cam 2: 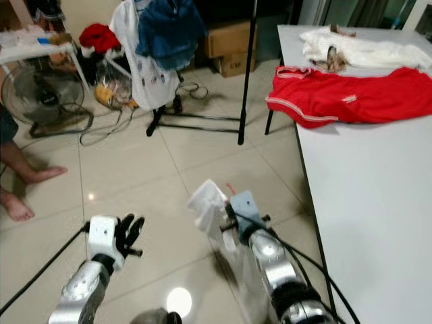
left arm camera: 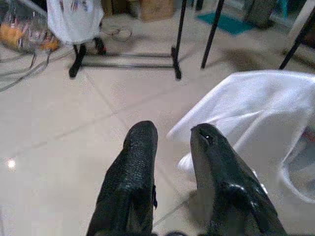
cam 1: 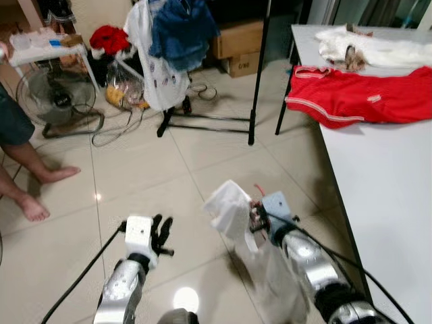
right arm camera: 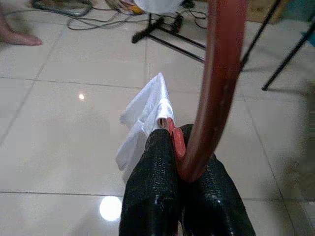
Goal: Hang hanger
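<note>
My right gripper [right arm camera: 179,135] is shut on a red hanger [right arm camera: 219,73], whose curved hook rises up past the fingers. A white garment [cam 1: 229,206] hangs on that hanger and droops beside the gripper, low over the tiled floor. My left gripper [left arm camera: 172,135] is open and holds nothing, to the left of the garment and apart from it. Across the floor ahead stands a black clothes rack [cam 1: 260,67] with a blue denim piece [cam 1: 182,30] and a white shirt [cam 1: 152,67] hanging at its left end.
A white table [cam 1: 391,202] on the right carries a red garment [cam 1: 364,94] and a white one [cam 1: 378,47]. A person's bare feet [cam 1: 34,206] are at the left, near a floor fan [cam 1: 57,94]. Cables and cardboard boxes [cam 1: 239,40] lie behind the rack.
</note>
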`<state>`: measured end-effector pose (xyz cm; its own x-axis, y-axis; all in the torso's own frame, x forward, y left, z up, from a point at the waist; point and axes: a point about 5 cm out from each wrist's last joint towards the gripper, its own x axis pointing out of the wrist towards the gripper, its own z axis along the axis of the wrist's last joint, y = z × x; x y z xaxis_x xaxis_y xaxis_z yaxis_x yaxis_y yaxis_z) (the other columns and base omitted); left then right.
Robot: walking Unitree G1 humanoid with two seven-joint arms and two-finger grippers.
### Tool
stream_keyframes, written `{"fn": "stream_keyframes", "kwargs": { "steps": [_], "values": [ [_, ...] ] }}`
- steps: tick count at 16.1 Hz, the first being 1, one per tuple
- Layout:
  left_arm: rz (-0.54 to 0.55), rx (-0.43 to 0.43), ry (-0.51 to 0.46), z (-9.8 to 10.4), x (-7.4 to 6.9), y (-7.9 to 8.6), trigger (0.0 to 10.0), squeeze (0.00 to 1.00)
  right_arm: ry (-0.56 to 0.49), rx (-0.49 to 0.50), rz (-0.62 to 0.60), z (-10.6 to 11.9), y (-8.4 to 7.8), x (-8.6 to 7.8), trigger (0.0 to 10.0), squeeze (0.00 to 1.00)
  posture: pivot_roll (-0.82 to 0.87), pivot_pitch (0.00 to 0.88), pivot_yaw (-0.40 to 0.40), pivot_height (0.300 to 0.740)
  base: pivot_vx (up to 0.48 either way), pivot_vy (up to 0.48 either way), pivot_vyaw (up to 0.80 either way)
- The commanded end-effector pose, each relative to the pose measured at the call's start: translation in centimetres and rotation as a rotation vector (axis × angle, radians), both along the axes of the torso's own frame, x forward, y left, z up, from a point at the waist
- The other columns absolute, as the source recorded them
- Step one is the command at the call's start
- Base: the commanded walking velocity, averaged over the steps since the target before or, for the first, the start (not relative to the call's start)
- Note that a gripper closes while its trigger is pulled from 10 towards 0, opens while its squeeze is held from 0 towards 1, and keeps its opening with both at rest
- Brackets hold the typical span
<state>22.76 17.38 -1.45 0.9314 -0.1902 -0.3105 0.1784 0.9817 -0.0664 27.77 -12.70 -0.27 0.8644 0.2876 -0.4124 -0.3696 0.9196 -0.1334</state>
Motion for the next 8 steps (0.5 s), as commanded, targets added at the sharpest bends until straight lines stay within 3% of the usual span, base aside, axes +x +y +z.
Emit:
{"fn": "stream_keyframes", "kwargs": {
  "steps": [1, 5, 8],
  "values": [
    [0.027, 0.020, 0.038, -0.8, -0.4, 0.7, 10.0, 0.00, -0.056, 0.000, -0.015, 0.7, 0.0, 0.7, 10.0, 0.00, -0.02, 0.000, 0.072, 0.736, 0.000, 0.000, 0.00],
    [0.029, 0.129, 0.199, -3.3, -1.2, 0.7, 10.0, 0.00, 0.034, -0.008, -0.039, -1.6, -1.0, -1.1, 10.0, 0.00, -0.02, 0.000, 0.079, 0.736, 0.000, 0.000, 0.00],
    [-0.007, 0.161, 0.279, -4.3, -1.7, 0.0, 10.0, 0.00, 0.058, -0.013, -0.035, -2.3, -1.4, -1.9, 10.0, 0.00, -0.04, 0.000, 0.086, 0.736, 0.000, 0.000, 0.00]
  ]
}}
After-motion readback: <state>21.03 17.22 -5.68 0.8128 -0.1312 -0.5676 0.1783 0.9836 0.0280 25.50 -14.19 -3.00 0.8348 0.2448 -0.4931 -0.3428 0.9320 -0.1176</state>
